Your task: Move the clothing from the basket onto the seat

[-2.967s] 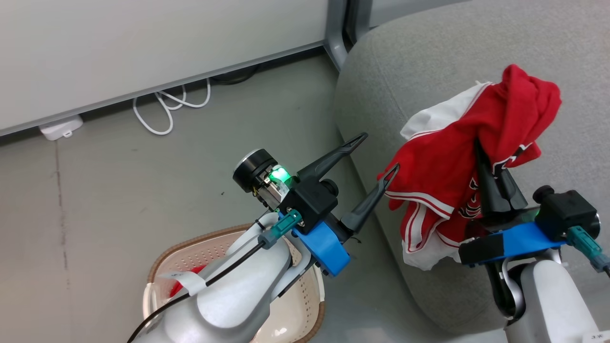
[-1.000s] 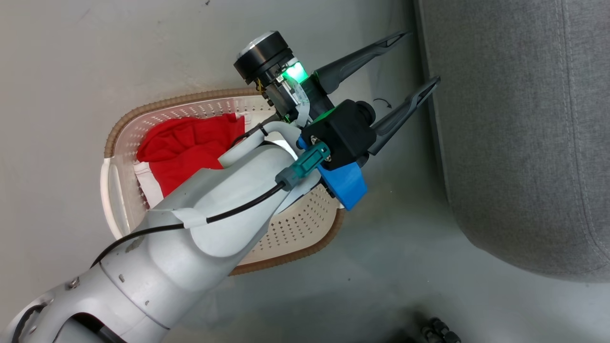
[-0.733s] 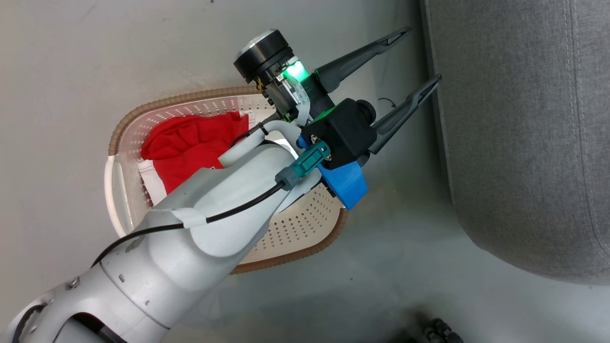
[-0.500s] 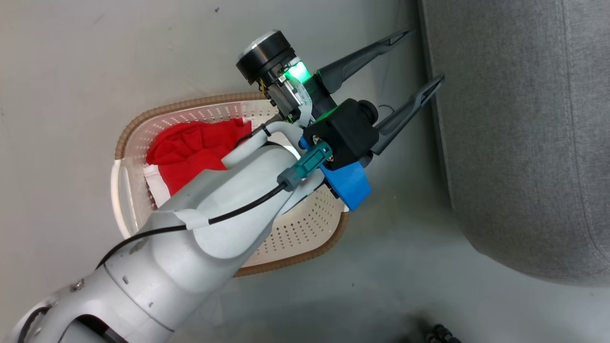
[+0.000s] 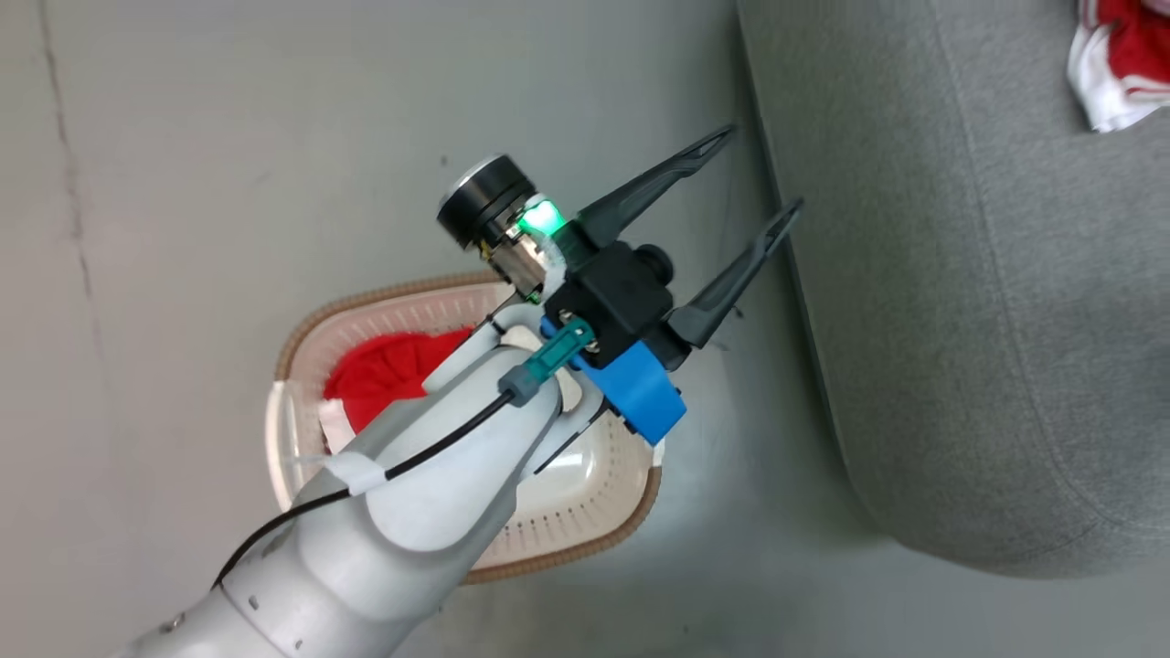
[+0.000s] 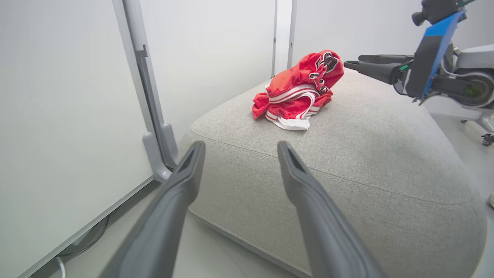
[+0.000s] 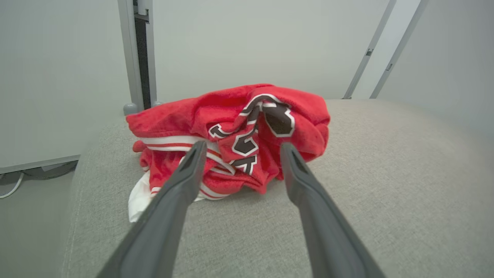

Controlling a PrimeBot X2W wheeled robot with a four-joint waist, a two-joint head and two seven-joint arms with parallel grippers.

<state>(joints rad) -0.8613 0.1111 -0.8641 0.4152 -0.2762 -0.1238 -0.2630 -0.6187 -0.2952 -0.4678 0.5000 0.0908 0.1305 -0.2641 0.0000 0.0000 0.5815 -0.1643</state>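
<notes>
The cream basket (image 5: 631,507) stands on the floor under my left forearm, with red clothing (image 5: 388,370) bunched inside it. My left gripper (image 5: 759,172) is open and empty, held above the floor between the basket and the grey seat (image 5: 960,320). In the left wrist view its fingers (image 6: 185,170) point at the seat (image 6: 347,181). A crumpled red jersey pile (image 7: 239,131) with white trim and black lettering lies on the seat (image 7: 366,173). My right gripper (image 7: 243,146) is open just in front of that pile (image 6: 299,90), holding nothing, and also shows as the right gripper (image 6: 353,61).
A pale partition panel (image 6: 58,96) with a grey post (image 6: 154,143) stands close behind the seat's left end. Cables (image 7: 11,185) lie on the floor under it. Bare grey floor (image 5: 228,183) surrounds the basket. An edge of the jersey pile (image 5: 1120,55) shows at the head view's top right.
Three seconds ago my right gripper was shut on the red jersey over the seat; it has let go and the pile lies there. The head camera has shifted. My left gripper stays open.
</notes>
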